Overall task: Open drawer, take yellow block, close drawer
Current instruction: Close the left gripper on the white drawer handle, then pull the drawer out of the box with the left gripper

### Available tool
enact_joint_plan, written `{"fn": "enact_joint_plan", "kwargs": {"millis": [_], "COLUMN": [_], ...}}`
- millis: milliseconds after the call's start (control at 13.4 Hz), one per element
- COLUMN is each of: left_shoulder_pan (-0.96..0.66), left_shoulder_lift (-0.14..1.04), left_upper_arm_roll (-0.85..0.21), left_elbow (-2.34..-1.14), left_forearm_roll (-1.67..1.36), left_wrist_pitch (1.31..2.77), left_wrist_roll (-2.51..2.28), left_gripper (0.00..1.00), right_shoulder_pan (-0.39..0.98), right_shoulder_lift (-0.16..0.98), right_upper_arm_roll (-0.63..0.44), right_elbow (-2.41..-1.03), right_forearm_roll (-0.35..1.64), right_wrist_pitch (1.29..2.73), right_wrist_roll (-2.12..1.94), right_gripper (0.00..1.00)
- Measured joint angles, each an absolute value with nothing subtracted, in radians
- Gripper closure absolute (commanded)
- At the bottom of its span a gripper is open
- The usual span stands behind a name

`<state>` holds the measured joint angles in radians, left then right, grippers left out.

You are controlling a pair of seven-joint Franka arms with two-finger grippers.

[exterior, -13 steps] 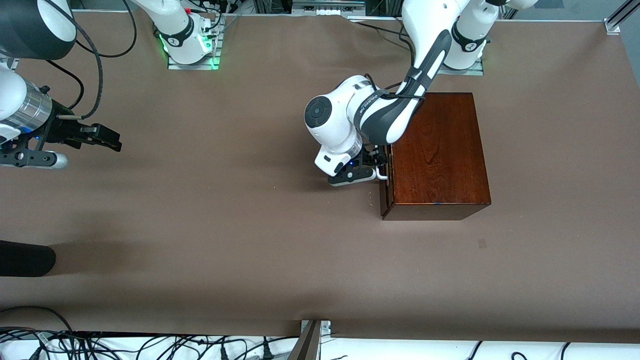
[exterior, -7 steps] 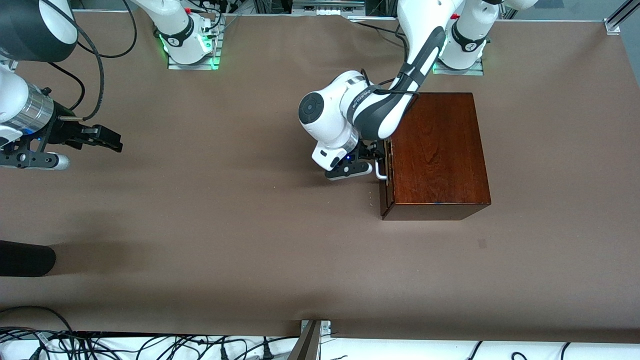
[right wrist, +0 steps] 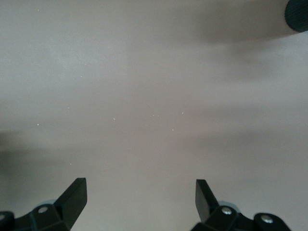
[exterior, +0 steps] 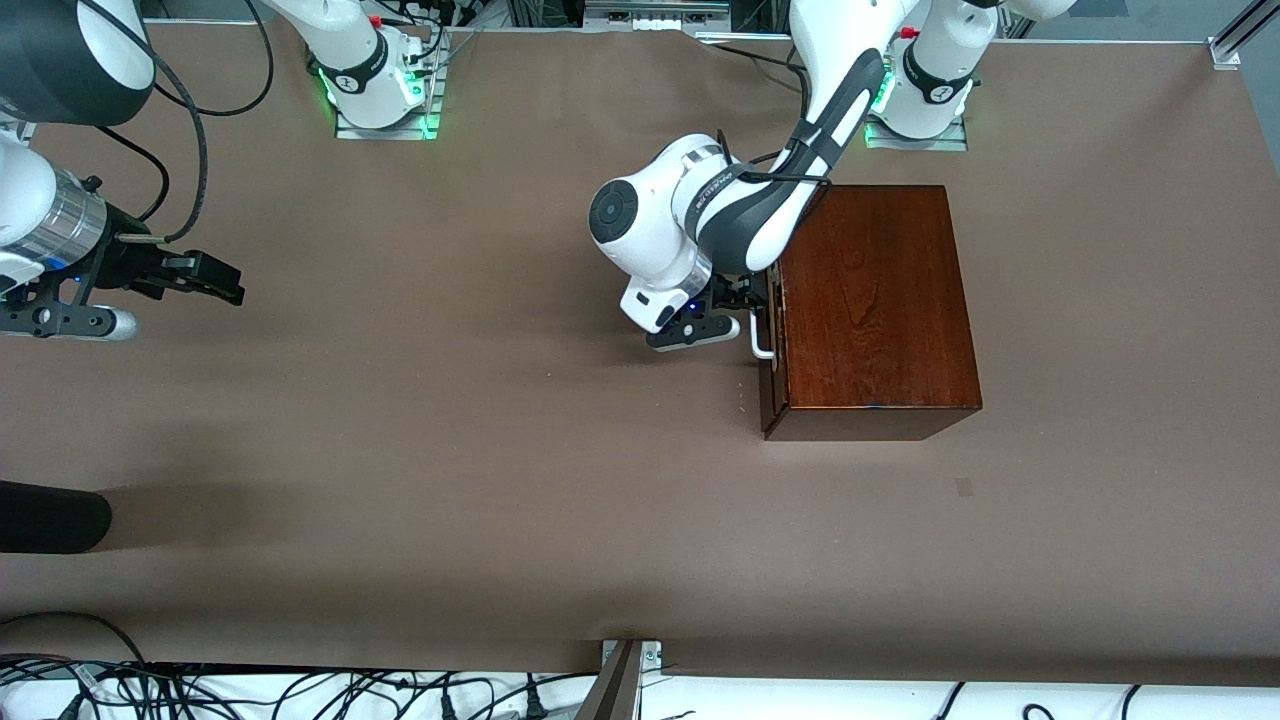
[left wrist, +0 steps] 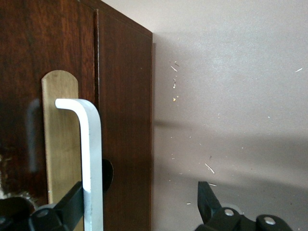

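Observation:
The glossy dark mahogany box [exterior: 870,310] stands near the left arm's base. Its drawer front [exterior: 771,360] faces the right arm's end of the table and sits shut against the box. My left gripper [exterior: 747,308] is open at the white loop handle [exterior: 761,338]. In the left wrist view the handle [left wrist: 91,154] crosses in front of one fingertip [left wrist: 72,202], and the left gripper [left wrist: 142,199] spans it with a wide gap. My right gripper [exterior: 212,280] waits open over bare table, and the right gripper [right wrist: 139,197] holds nothing. The yellow block is hidden.
A dark rounded object [exterior: 50,515] reaches in over the table at the right arm's end, nearer the camera. Cables [exterior: 200,690] lie along the table's near edge. Brown table [exterior: 500,450] spreads between the two arms.
My left hand has drawn a little away from the drawer front toward the right arm's end and toward the bases, so more of the handle shows. The drawer stays shut. The right arm holds still.

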<state>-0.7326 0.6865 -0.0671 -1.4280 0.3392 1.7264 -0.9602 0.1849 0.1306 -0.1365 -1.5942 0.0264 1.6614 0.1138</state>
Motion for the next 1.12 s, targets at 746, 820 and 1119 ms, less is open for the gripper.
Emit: {"fn": "enact_joint_plan", "kwargs": {"millis": [746, 820, 1119], "left_shoulder_pan": [-0.722, -0.721, -0.726], "left_shoulder_lift": [0.676, 0.675, 0.677], "left_upper_arm_roll": [-0.052, -0.052, -0.058], "left_elbow": [-1.427, -1.427, -1.415], "left_forearm_roll": [0.232, 0.224, 0.191], "left_wrist_pitch": [1.781, 1.789, 1.831], "left_wrist_roll": [-0.965, -0.965, -0.970], "left_gripper": [0.00, 0.00, 0.00], "right_shoulder_pan": [0.185, 0.185, 0.185], "right_shoulder_lift": [0.135, 0.136, 0.136], "right_upper_arm_roll": [-0.136, -0.136, -0.136], "right_elbow": [-1.594, -1.594, -1.594], "right_forearm_roll": [0.026, 0.026, 0.026], "right_wrist_pitch": [1.662, 1.662, 1.662], "right_wrist_roll": [0.114, 0.114, 0.114], "right_gripper": [0.00, 0.00, 0.00]}}
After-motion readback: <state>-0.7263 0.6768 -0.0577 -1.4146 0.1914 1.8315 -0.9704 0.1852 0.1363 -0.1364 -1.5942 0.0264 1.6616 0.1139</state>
